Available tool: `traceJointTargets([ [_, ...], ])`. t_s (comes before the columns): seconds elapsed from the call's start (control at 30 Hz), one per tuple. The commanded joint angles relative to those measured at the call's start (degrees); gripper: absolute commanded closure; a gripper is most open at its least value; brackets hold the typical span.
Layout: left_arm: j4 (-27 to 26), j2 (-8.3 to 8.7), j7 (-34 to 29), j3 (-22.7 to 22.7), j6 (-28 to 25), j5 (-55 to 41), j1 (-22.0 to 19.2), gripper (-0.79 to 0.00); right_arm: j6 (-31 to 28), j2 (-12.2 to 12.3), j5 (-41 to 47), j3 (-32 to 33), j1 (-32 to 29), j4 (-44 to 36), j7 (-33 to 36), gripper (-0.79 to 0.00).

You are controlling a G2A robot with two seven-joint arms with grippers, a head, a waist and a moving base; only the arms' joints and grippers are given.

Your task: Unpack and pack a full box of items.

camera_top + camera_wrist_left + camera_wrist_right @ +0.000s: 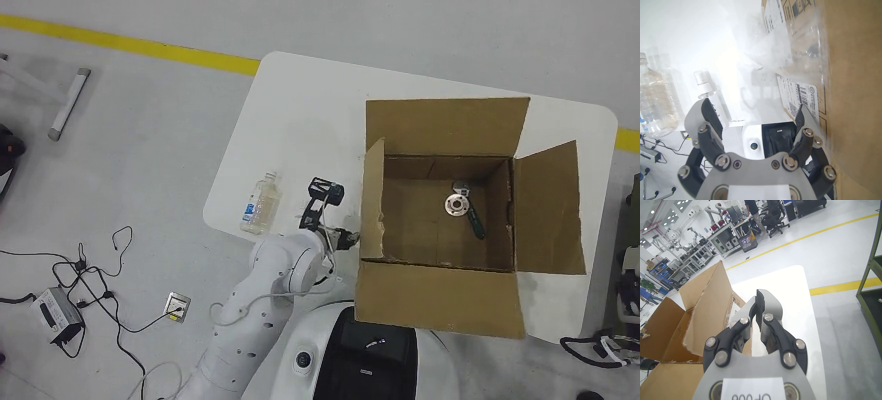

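A pale grey, smooth floor (pixel 120 150) crossed by a yellow painted line (pixel 130 45) is shown, and on it a white, round-cornered table (pixel 300 110) is set. A large brown corrugated-cardboard box (pixel 445 125) is placed on the table with all four flaps folded outward; the edge of one flap is seen torn and ragged in the right wrist view. On the box floor, toward 2 o'clock, a small round silver metal piece with a dark green handle (pixel 460 207) is lying; what it is cannot be told. A clear plastic bottle with a pale label (pixel 262 203) is laid on its side on the table at 9 o'clock from the box, well apart from it. In the left wrist view a smaller clear spray bottle with a white top (pixel 705 91) is seen near it.

The left gripper (pixel 753 104) is held just beside the box's outer wall at 8 o'clock, its ribbed black pads (pixel 711 115) spread wide with nothing gripped. The right gripper (pixel 758 303) is held above the table edge beside the box, its pads pressed together with nothing between them.
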Motion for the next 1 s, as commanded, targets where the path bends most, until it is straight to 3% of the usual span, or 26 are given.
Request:
traceJointTargets([
  [0.0,-0.04,-0.05,0.48,0.74,-0.37,-0.78,-0.02,-0.785,0.00,0.00,0.00,0.00,0.00,0.00,0.00,0.000],
  [0.23,-2.06,0.06,0.97,0.93,0.41,-1.33,0.58,-0.785,0.00,0.00,0.00,0.00,0.00,0.00,0.00,0.000],
  [0.53,-12.35,0.96,-0.73,-4.57,1.25,1.19,2.11,-0.785,-1.57,0.12,0.80,2.78,0.67,-6.71,2.53,0.000],
  [0.8,-18.83,1.62,-0.71,-10.06,-0.35,-0.43,1.64,-0.785,-4.34,0.40,2.76,5.82,-0.83,-18.02,12.16,0.000],
  [0.97,-19.89,1.81,-0.52,-11.11,-1.20,-1.85,1.18,-0.785,-9.02,1.15,-0.23,3.42,1.16,-18.52,20.32,0.000],
])
